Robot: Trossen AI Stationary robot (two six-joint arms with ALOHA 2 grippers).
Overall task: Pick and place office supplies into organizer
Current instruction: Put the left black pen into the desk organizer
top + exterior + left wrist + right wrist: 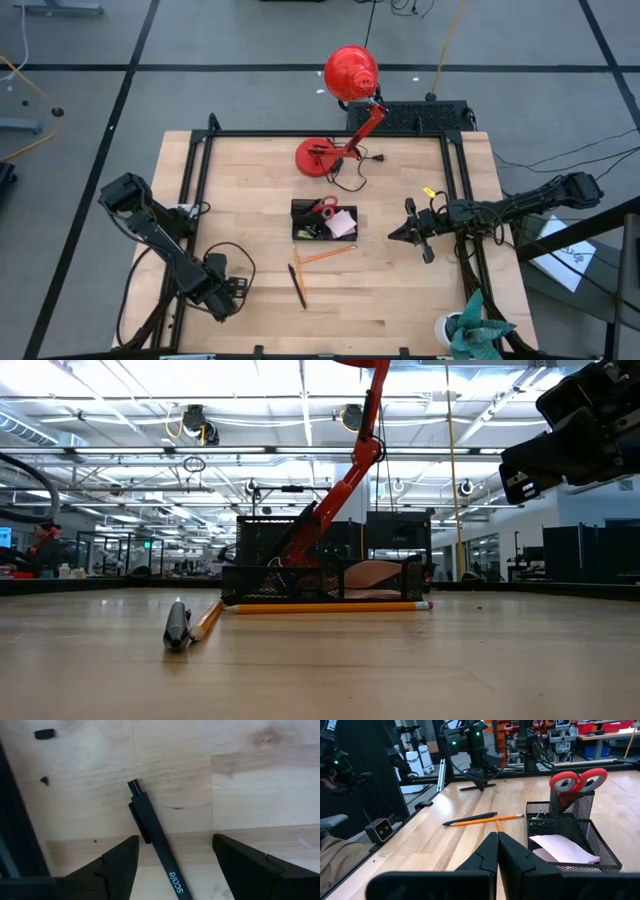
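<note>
The black mesh organizer (322, 221) stands mid-table, holding red-handled scissors (326, 208) and a pink sticky-note pad (342, 224). It also shows in the right wrist view (570, 837). Two orange pencils (326, 255) (296, 263) and a black pen (298, 288) lie on the table near it. My left gripper (172, 855) is open at the table's near left. It points down over another black pen (152, 832) that lies between its fingers, untouched. Tiny black clips (45, 734) lie beside it. My right gripper (496, 851) is shut and empty, to the right of the organizer and above the table.
A red desk lamp (345, 85) stands on its round base (318, 157) at the far middle. A tiny yellow tag is on my right arm's cable. A black frame rail (12, 820) runs close by my left gripper. A potted plant (472, 328) stands at the near right.
</note>
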